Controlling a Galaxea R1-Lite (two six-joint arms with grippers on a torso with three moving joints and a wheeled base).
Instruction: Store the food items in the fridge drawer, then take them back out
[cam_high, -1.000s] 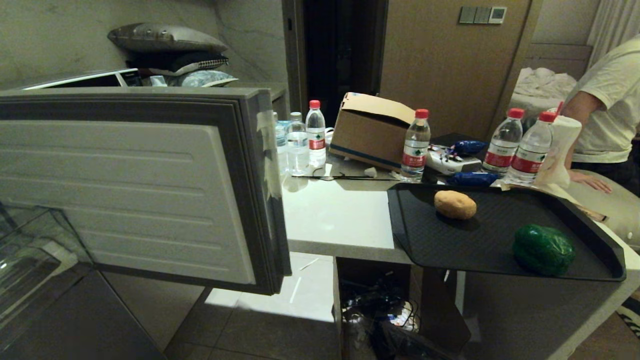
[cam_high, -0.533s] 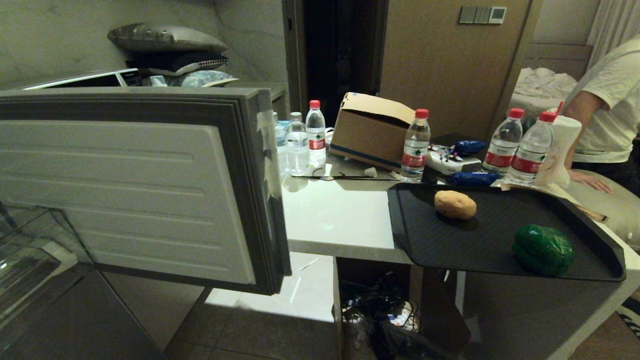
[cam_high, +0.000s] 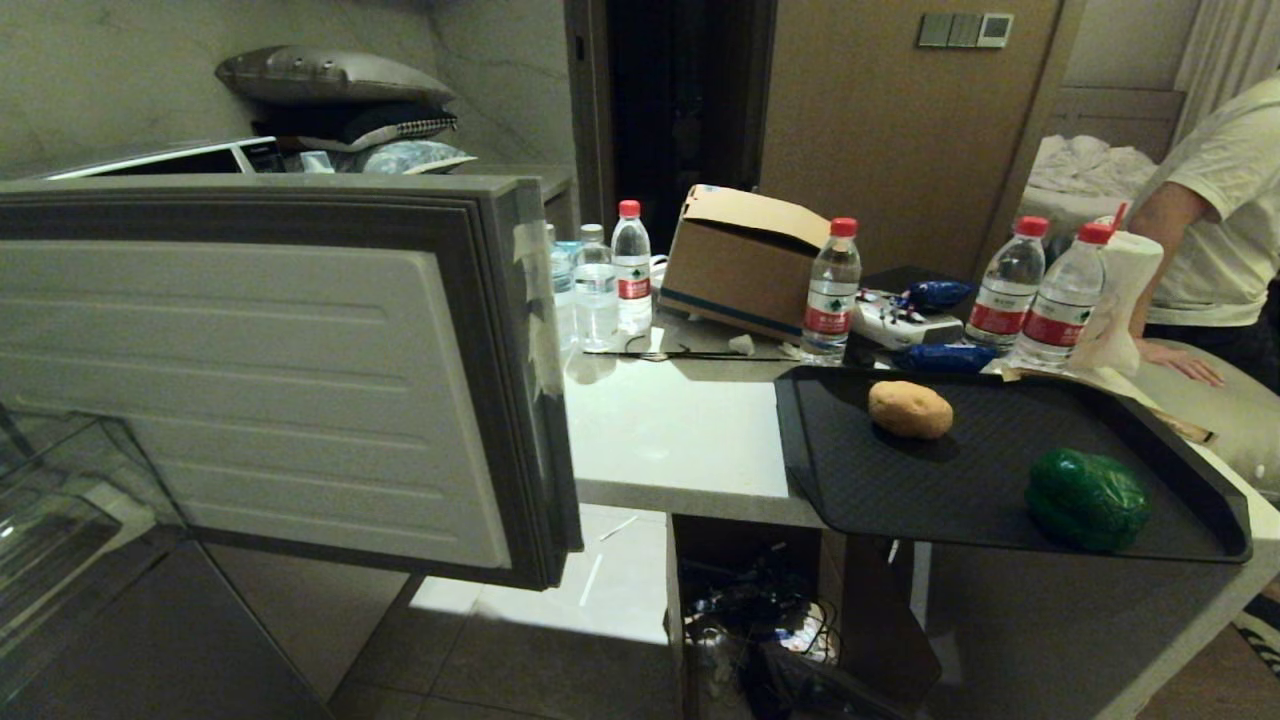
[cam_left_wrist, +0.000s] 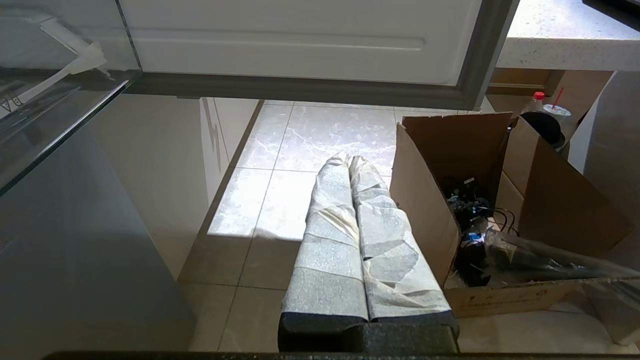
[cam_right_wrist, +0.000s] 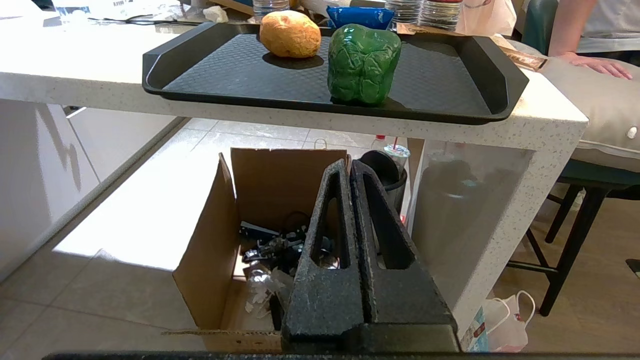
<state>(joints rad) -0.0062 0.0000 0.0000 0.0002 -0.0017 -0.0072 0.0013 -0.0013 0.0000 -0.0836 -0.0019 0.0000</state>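
Note:
A tan potato and a glossy green pepper-like item lie on a black tray on the white counter. The fridge door stands swung open at the left, its white ribbed inner face towards me, its clear bin beside it. My left gripper, wrapped in pale tape, hangs shut low over the floor tiles below the door. Below the counter's edge my right gripper hangs shut and empty. Neither arm shows in the head view.
Red-capped water bottles and a cardboard box stand behind the tray. An open carton of cables sits on the floor under the counter. A person sits at the far right. The lowest grey panel lies under the door.

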